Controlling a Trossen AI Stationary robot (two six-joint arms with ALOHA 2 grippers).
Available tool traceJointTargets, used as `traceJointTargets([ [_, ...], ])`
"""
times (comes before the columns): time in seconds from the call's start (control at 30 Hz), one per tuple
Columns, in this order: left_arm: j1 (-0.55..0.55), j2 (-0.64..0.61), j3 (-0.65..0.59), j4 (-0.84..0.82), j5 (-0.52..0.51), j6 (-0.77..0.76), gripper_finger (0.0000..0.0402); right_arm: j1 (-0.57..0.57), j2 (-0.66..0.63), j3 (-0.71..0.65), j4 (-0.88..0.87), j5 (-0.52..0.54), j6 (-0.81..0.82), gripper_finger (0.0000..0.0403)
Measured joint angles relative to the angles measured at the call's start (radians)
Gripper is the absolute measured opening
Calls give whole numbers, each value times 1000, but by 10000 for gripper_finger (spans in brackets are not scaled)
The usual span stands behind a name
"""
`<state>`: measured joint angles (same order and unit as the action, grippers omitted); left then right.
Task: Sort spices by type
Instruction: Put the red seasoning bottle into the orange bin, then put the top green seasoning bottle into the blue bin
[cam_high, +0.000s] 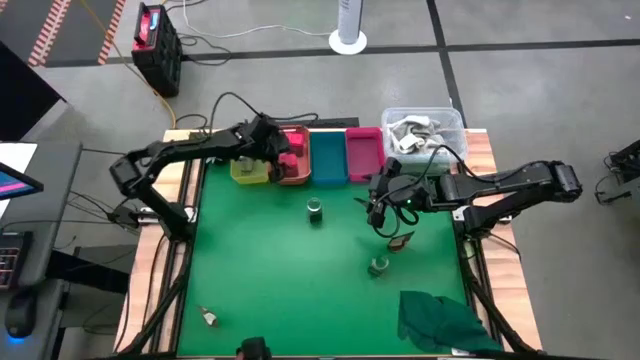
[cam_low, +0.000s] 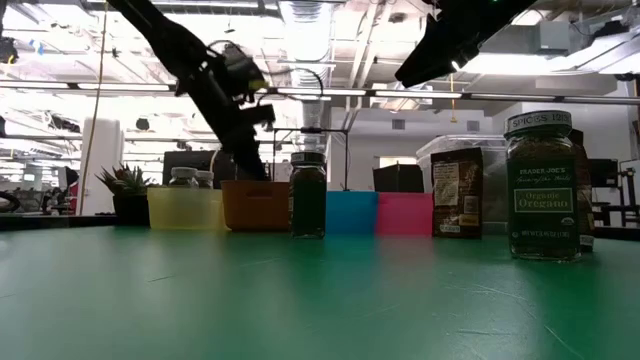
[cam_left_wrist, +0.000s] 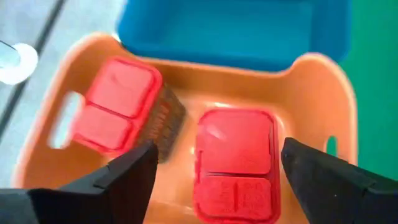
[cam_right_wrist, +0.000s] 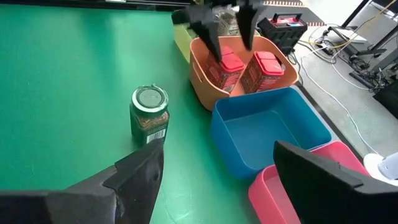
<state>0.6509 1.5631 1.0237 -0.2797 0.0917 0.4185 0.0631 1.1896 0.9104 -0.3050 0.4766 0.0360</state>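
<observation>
Left tool (cam_left_wrist: 211, 171) released, spread above two red-lidded spice packets (cam_left_wrist: 236, 163) in orange tray (cam_left_wrist: 323, 112). Right tool (cam_right_wrist: 214, 177) released, hovering over bench (cam_high: 270, 260).

Open green cloth (cam_high: 280, 270) lies wide; an upright green-lidded glass jar (cam_high: 315, 209) stands before the long plastic trays (cam_high: 328, 158).

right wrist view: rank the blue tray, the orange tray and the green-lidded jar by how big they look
1. blue tray, largest as it looks.
2. orange tray, though it sits farther from the camera, so the two trays may really be alike.
3. green-lidded jar, clearly smallest.
</observation>
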Motion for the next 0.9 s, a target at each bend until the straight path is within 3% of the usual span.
traceJointTargets([
  [0.2,-44,-152,0,-49,-3,-48,337,0,0,0,-1,0,0,329],
  [0.33,-166,-225,0,-92,0,-100,338,0,0,0,-2,0,0,329],
  [0.47,-379,-200,0,-71,-39,-140,338,-12,0,0,2,-1,-3,329],
  [0.6,-534,-127,0,46,-182,-226,338,-21,0,0,-27,-1,8,329],
  [0.7,-569,-74,0,80,-248,-327,338,-20,-16,-1,-90,0,47,329],
  [0.9,-571,-30,0,138,-254,-430,338,-8,-56,-1,-144,20,99,329],
])
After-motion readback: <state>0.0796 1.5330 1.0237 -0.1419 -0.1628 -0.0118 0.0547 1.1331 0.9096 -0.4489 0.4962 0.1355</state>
